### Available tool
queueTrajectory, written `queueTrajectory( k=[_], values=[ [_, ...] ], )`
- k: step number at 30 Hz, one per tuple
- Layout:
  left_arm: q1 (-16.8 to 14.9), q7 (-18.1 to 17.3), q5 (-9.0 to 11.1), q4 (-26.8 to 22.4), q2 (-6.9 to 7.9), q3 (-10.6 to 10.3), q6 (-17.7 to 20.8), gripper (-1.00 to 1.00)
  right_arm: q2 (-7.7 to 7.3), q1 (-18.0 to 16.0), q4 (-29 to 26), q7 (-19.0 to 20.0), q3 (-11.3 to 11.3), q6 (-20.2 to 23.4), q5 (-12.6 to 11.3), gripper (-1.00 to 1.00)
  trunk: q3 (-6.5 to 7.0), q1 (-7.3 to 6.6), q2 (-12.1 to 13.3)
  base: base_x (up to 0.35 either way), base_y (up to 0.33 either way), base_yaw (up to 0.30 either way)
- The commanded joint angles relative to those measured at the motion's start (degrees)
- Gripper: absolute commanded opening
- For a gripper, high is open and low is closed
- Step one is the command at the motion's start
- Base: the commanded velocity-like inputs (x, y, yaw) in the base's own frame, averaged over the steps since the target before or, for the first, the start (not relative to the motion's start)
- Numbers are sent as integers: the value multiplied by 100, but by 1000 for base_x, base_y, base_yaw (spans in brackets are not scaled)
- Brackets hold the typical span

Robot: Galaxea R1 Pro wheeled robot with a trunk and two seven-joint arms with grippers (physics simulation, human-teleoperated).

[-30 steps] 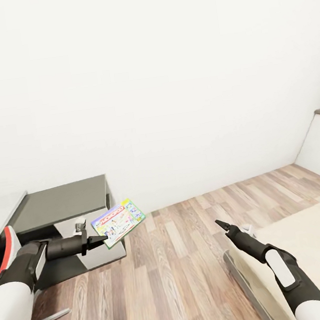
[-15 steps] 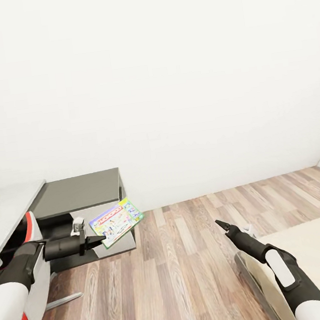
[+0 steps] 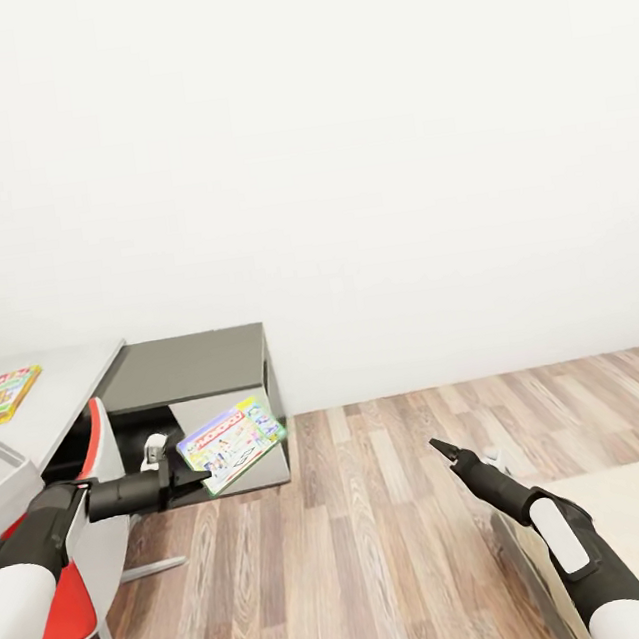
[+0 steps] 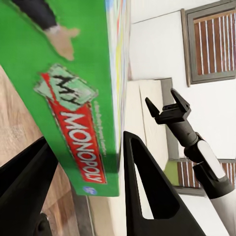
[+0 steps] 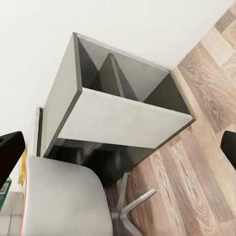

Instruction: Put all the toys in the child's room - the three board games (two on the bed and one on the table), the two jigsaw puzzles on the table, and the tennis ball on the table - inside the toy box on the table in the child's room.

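Note:
My left gripper (image 3: 201,473) is shut on the lower edge of a flat board game (image 3: 233,444) and holds it tilted above the floor in front of the dark side unit. In the left wrist view the game's green Monopoly side (image 4: 73,98) sits between the two black fingers (image 4: 147,191). My right gripper (image 3: 439,448) is open and holds nothing, over the floor near the bed (image 3: 638,520). Another flat colourful box (image 3: 4,393) lies on the pale table (image 3: 71,387); I cannot tell whether it is a game or a puzzle. The toy box is partly in view at the left edge, and the tennis ball is out of view.
The dark grey side unit (image 3: 189,365) with a white panel (image 5: 123,118) joins the table. A red and white swivel chair (image 3: 84,562) stands in front of it, beside my left arm. Wood-plank floor (image 3: 388,532) lies between unit and bed; a white wall stands behind.
The camera has swung left: the table, the chair and the box on it have come into view, and the bed has slid right. Both arms keep their pose, the game still held.

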Motion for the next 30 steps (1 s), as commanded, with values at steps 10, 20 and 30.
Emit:
queueTrajectory(
  k=[10,20,30],
  values=[
    [-7,-46,-55,-1,-2,25,61,-100,15,-4,-14,14,-3,27,-17,100,-66,3,-12,0,0,142],
    [-7,-46,-55,-1,0,25,61,-100,139,-4,-34,13,-9,32,-6,100,-68,3,-12,0,0,5],
    [-7,-46,-61,-1,0,26,61,-100,142,-4,-47,5,-4,34,-7,100,-68,3,-12,75,0,0]
  ],
)
